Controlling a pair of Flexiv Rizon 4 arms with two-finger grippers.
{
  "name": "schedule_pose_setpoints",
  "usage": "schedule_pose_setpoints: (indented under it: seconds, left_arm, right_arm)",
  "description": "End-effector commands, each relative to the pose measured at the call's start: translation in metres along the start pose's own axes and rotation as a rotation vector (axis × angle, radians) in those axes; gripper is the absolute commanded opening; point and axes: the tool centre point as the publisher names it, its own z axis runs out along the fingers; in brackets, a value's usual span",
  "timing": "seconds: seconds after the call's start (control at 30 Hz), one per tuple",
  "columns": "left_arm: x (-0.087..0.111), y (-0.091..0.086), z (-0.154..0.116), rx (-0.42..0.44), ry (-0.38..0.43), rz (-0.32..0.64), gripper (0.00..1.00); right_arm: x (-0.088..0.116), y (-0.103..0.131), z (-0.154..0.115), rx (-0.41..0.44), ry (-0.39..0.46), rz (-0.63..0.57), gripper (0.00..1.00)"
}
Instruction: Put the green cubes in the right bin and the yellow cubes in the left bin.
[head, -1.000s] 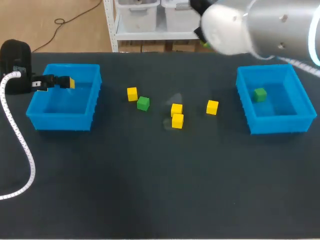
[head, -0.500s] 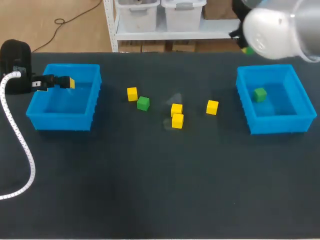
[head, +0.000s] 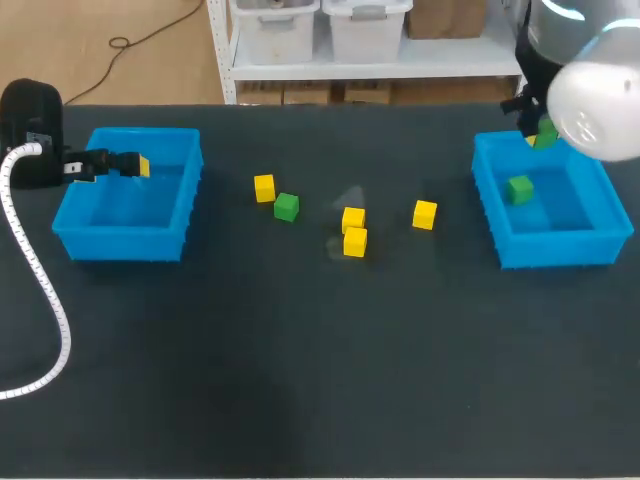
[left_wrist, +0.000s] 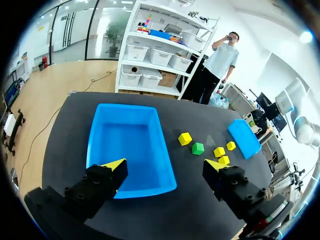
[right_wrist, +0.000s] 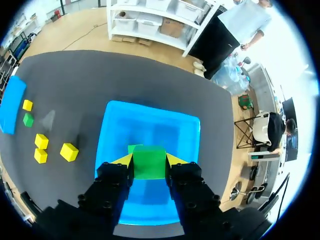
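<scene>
Our right gripper (right_wrist: 149, 160) is pinching the held green cube (right_wrist: 149, 166), with one yellow tip pressed on each side of it. It hangs over the right bin (head: 548, 262) and does not touch the walls. We think the cube is held up there so it can drop straight in when the fingers let go. A second green cube (head: 519, 189) already lies inside the right bin, under the held one and a little to the side.

The other cubes lie out on the table (head: 300, 400), all on the side of the right bin that faces the left bin (head: 125, 245). The nearest yellow cube (head: 425, 214) is near the right bin but not touching it. Farther from the right bin sits a yellow pair (head: 354, 230), two cubes touching each other. Farther still are the loose green cube (head: 286, 207) and the last yellow cube (head: 264, 187), just beside each other.

The left bin stands well apart from the right bin, at the other end of the table. No yellow cube shows inside it. Our left gripper (left_wrist: 165, 167) hangs over it with its fingers spread wide and nothing between them. We think it waits there to keep out of the way.

We judge that one green cube and all four yellow ones will still need moving after this drop.
</scene>
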Motion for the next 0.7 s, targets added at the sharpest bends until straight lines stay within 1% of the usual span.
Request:
schedule_pose_setpoints:
  seconds: [0.03,0.13,0.27,0.33,0.5,0.63,0.7]
  left_arm:
    - [-0.001,-0.001,0.001,-0.008,0.004,-0.001,1.0]
    - [-0.001,-0.001,0.001,-0.008,0.004,-0.001,1.0]
    - [-0.001,-0.001,0.001,-0.008,0.004,-0.001,1.0]
    - [-0.001,-0.001,0.001,-0.008,0.004,-0.001,1.0]
    - [-0.001,-0.001,0.001,-0.008,0.004,-0.001,1.0]
    - [-0.001,-0.001,0.001,-0.008,0.004,-0.001,1.0]
    - [-0.001,-0.001,0.001,-0.008,0.004,-0.001,1.0]
  right_arm:
    - [0.004,0.005,0.001,0.0,-0.176,-0.002,1.0]
    - [-0.004,0.015,0.0,-0.014,-0.187,-0.021,1.0]
    - [-0.018,0.04,-0.005,-0.045,-0.207,-0.1,1.0]
    - [-0.028,0.063,-0.008,-0.075,-0.222,-0.189,1.0]
    - [-0.057,0.138,-0.017,-0.158,-0.26,-0.427,1.0]
    - [-0.076,0.192,-0.017,-0.216,-0.268,-0.571,1.0]
    - [-0.083,0.215,-0.015,-0.248,-0.264,-0.621,1.0]
